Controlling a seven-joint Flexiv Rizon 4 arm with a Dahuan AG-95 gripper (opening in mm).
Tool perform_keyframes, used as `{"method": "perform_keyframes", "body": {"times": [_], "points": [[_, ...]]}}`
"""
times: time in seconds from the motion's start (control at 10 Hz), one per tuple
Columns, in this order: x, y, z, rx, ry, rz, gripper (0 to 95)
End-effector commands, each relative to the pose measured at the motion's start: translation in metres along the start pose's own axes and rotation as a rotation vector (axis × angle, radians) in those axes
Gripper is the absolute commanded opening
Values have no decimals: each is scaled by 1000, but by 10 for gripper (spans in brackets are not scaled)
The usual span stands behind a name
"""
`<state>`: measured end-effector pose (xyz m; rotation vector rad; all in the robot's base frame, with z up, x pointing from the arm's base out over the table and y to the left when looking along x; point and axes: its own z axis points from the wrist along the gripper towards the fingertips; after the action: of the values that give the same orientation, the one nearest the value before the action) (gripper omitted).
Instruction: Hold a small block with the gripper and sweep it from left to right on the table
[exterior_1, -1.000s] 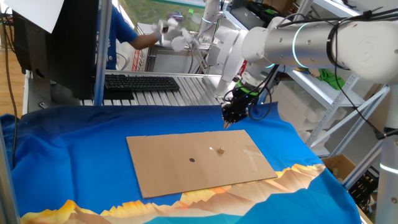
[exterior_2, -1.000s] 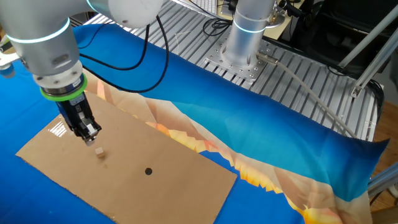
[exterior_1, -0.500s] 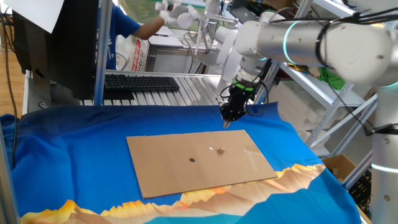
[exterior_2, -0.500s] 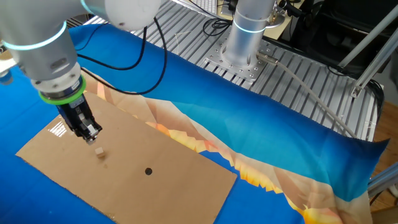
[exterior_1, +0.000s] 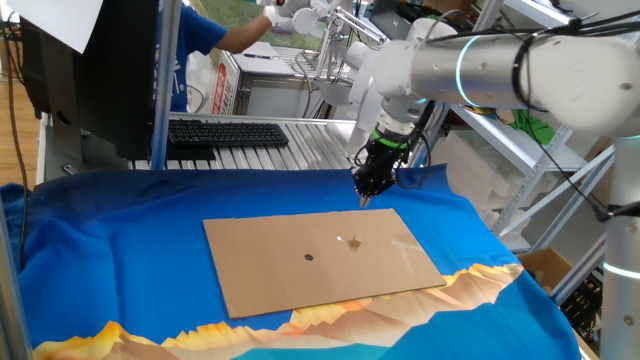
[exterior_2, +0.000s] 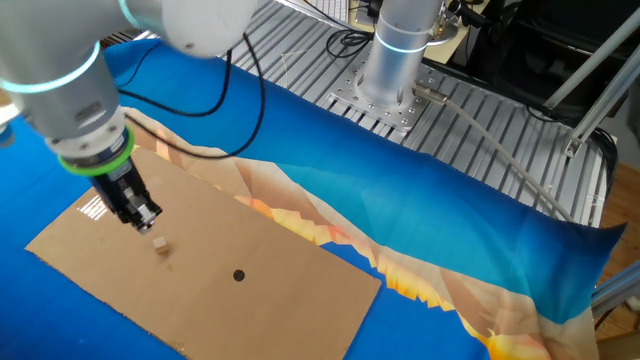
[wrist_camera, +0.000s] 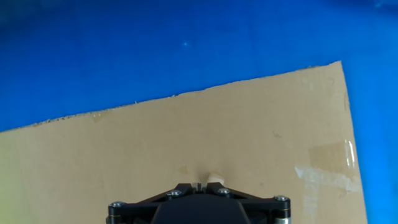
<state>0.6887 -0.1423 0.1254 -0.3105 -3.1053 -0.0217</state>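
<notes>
The small block (exterior_1: 353, 240) (exterior_2: 160, 244) lies loose on the brown cardboard sheet (exterior_1: 270, 275) (exterior_2: 290, 290) that rests on the blue-clothed table (exterior_1: 110, 250) (exterior_2: 430, 220). My gripper (exterior_1: 364, 199) (exterior_2: 146, 219) hangs just above the cardboard's far edge, a little short of the block and apart from it. Its jaws are shut with nothing between them. In the hand view the gripper (wrist_camera: 199, 185) fills the bottom edge, and the block (wrist_camera: 215, 178) peeks out just past its tip.
A small dark round dot (exterior_1: 308, 257) (exterior_2: 238, 275) sits on the cardboard beside the block. Behind the table stand a slatted metal bench with a black keyboard (exterior_1: 225, 132) and the arm's base column (exterior_2: 400, 50). A person works at the back.
The gripper has stayed in about the same place above the cardboard's far edge, and the arm above it has shifted only slightly. The block has not moved. The jaws stayed shut.
</notes>
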Motion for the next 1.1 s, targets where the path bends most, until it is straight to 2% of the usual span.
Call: {"method": "perform_keyframes", "body": {"times": [0.1,0.3,0.7,1.1], "points": [[-6,0,1,-15,23,83,0],[-6,0,1,-19,0,90,0],[-4,0,2,-3,4,83,0],[0,3,10,14,-5,80,0]]}}
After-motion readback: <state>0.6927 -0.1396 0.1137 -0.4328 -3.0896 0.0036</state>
